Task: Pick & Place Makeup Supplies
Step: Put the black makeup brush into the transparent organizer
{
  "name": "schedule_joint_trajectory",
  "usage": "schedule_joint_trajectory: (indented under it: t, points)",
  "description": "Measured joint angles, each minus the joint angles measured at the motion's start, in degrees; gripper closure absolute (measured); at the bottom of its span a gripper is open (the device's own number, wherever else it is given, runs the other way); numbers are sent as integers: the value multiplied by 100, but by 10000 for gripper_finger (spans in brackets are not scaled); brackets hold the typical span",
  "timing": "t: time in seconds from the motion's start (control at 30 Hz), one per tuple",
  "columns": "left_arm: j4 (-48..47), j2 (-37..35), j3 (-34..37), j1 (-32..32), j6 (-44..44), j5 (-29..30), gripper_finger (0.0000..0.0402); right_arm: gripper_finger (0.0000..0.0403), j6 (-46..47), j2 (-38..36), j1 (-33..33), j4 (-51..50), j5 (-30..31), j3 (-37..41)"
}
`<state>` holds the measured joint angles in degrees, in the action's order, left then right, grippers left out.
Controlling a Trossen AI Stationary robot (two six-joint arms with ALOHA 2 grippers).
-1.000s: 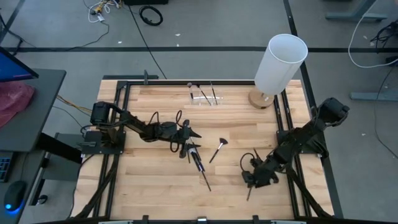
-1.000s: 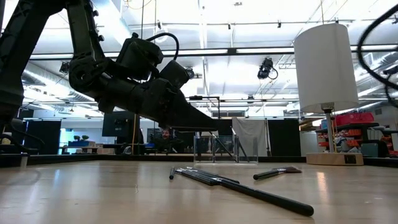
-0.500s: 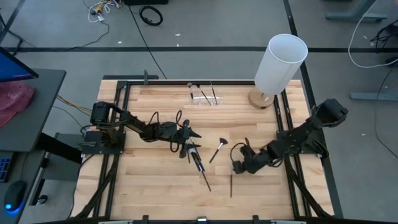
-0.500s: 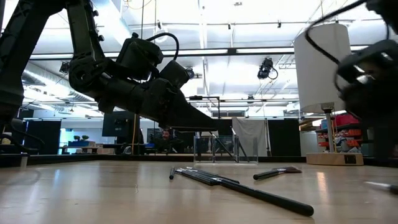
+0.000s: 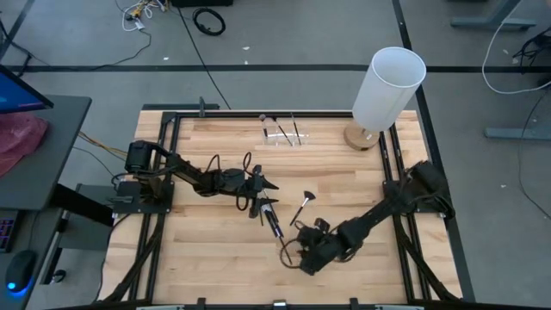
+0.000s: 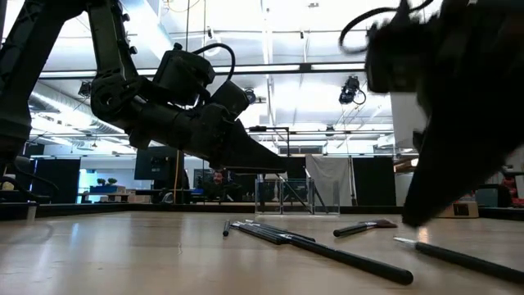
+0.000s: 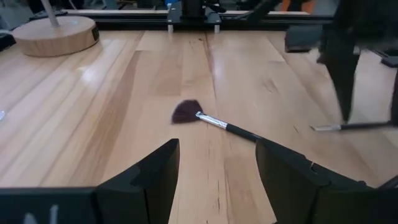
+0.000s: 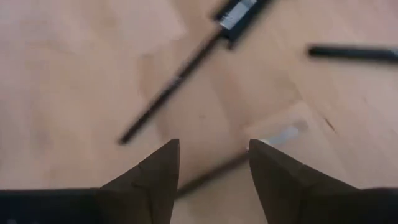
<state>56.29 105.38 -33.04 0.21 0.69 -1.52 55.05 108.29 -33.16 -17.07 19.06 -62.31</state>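
Observation:
The makeup supplies lie on the wooden table: a fan brush [image 5: 302,207] [image 7: 211,121], a bundle of dark sticks [image 5: 272,222] [image 6: 270,233] and one long stick [image 6: 352,260]. My left gripper [image 5: 272,185] [image 7: 217,162] hovers open just left of the fan brush, holding nothing. My right gripper [image 5: 303,257] [image 8: 214,155] is open near the table's front, pointing steeply down. Its fingers stand on either side of a thin silver-tipped stick [image 8: 211,174] [image 6: 458,256] that lies flat on the wood. My right gripper stands over the thin stick, with one fingertip [image 7: 344,115] close above the stick's silvery end [image 7: 323,127]. The stick crosses the gap between the open fingers and lies on the table. Whether a finger touches it, I cannot tell.
A small clear holder [image 5: 282,133] with a few brushes in it stands at the far middle. A tall white cylinder [image 5: 389,86] on a round wooden base [image 5: 362,138] stands at the far right. Bare wood lies at the near left.
My right gripper has swept from the near right toward the table's near middle, rolling its wrist as it went. The thin silver-tipped stick has slid leftward across the table along with it. My left arm has kept still.

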Motion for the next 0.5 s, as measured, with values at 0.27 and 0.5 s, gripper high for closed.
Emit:
schedule_joint_trajectory:
  t: [0.27, 0.5]
  points:
    - [2, 0, 1, 0, 170, 45, 186, 209, 996, 663, -357, -502, 957, -462]
    - [2, 0, 1, 0, 170, 46, 186, 228, 958, 923, -429, -865, 1292, -491]
